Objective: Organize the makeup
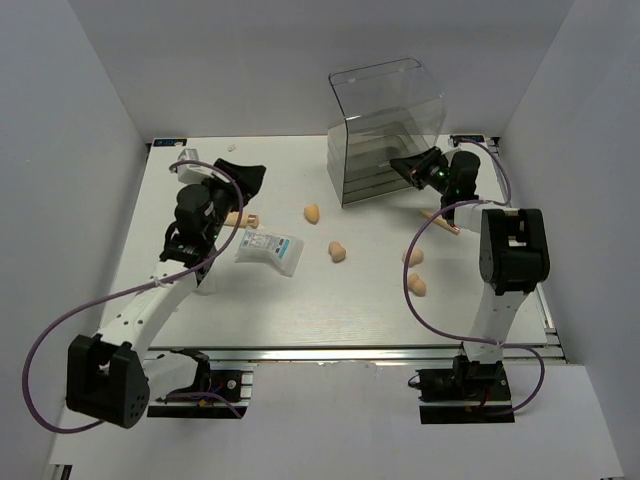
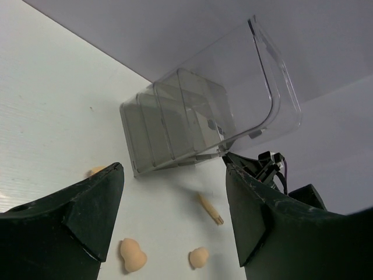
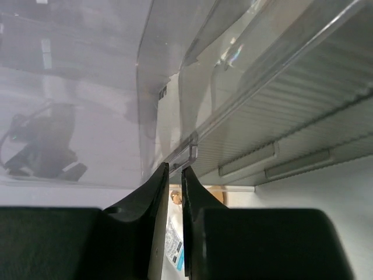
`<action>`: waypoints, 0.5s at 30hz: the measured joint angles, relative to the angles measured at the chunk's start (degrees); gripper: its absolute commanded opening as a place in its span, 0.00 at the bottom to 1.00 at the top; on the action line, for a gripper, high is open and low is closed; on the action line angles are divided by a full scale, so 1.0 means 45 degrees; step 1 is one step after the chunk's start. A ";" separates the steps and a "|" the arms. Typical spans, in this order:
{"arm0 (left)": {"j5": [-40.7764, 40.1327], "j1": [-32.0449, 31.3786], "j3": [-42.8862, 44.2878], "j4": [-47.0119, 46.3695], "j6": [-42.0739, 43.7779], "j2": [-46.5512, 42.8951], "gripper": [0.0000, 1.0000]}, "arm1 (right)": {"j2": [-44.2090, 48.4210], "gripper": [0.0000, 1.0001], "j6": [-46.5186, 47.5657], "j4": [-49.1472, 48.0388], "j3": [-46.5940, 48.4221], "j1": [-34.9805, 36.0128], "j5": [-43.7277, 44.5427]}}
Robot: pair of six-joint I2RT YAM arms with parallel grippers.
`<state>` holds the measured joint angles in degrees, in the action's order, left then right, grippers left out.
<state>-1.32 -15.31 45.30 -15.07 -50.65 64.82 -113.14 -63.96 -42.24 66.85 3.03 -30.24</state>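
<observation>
Right gripper (image 3: 174, 168): jaws nearly together at the small tab (image 3: 190, 150) of the clear drawer box (image 1: 385, 125), at the table's (image 1: 300, 320) far edge, right of centre. I can't tell if the tab is pinched. Left gripper (image 2: 173, 164): wide open, empty, left of centre. Makeup is loose: sponges (image 1: 337, 251) mid-table, stick (image 1: 440, 226) near the right gripper, tube (image 1: 240, 219) and packet (image 1: 268, 248) left.

Risks:
- Thin tab slips out.
- Box is unbraced, so a pull drags it whole.
- Pull-back sweeps the stick.

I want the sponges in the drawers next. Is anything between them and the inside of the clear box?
The drawer fronts themselves: all look shut, facing the sponges. The right hand is at one front's tab. Otherwise only bare table lies between.
</observation>
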 measured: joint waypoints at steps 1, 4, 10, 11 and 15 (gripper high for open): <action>-0.0005 -0.0228 0.0189 -0.0068 0.0073 0.0291 0.80 | 0.0160 0.00 -0.0049 -0.0049 -0.0223 -0.0010 0.0029; -0.0063 -0.0981 0.0695 -0.0287 0.0253 0.1180 0.80 | 0.0947 0.00 -0.0112 -0.0214 -0.0889 -0.0078 0.0073; 0.0053 -0.2487 0.1773 -0.0947 0.0651 0.3419 0.81 | 0.3585 0.00 -0.0034 0.0238 -0.2186 -0.0204 0.0049; 0.0131 -0.2735 0.2069 -0.0962 0.0845 0.3876 0.81 | 0.4056 0.00 -0.0005 0.0389 -0.2297 -0.0209 0.0044; 0.0758 -0.3429 0.3259 -0.1156 0.1394 0.5464 0.82 | 0.5474 0.00 0.0277 0.0801 -0.2395 -0.0214 -0.0058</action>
<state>2.09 -30.74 59.96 -20.27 -44.38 89.41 -88.51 -62.72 -38.63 56.07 2.07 -30.50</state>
